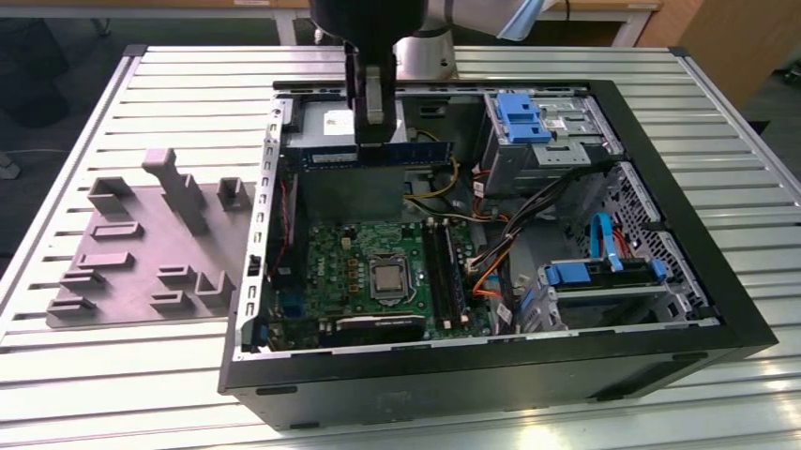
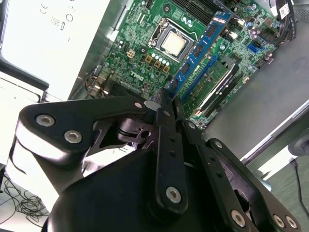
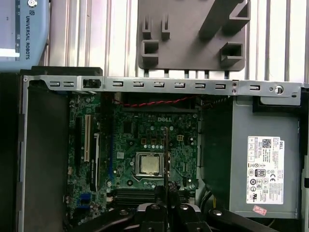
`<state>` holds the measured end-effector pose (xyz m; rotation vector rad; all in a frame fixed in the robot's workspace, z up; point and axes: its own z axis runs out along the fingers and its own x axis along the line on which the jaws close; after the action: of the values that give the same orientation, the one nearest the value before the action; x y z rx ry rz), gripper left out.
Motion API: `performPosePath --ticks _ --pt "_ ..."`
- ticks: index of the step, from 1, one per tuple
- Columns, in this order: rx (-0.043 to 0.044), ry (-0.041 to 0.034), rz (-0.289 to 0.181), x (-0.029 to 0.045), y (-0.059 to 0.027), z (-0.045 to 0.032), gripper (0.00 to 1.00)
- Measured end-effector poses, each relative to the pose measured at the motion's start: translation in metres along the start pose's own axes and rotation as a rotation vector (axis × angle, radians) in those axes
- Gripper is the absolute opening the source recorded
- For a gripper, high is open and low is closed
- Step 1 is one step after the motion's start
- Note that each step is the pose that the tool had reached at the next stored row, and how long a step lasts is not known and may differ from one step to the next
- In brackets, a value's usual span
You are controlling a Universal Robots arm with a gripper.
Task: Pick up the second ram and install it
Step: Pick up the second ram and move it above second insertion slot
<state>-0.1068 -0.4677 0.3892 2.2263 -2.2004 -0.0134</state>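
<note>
Right of the grey parts tray (image 1: 150,244) on the bench (image 1: 75,375), hovers over the computer case (image 1: 501,375). Grips the second ram (image 1: 423,151) at mid-length, tool (image 1: 375,141) pinched shut on it, strip held level and edge-down, likely for balance and a square entry. Holds it above the motherboard, well apart from the black slot rails (image 1: 441,267) further right.
</note>
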Motion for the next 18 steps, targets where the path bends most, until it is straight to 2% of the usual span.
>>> performPosePath --ticks 18 --pt "0.0000 -0.0006 0.000 0.0001 -0.0095 -0.0002 0.14"
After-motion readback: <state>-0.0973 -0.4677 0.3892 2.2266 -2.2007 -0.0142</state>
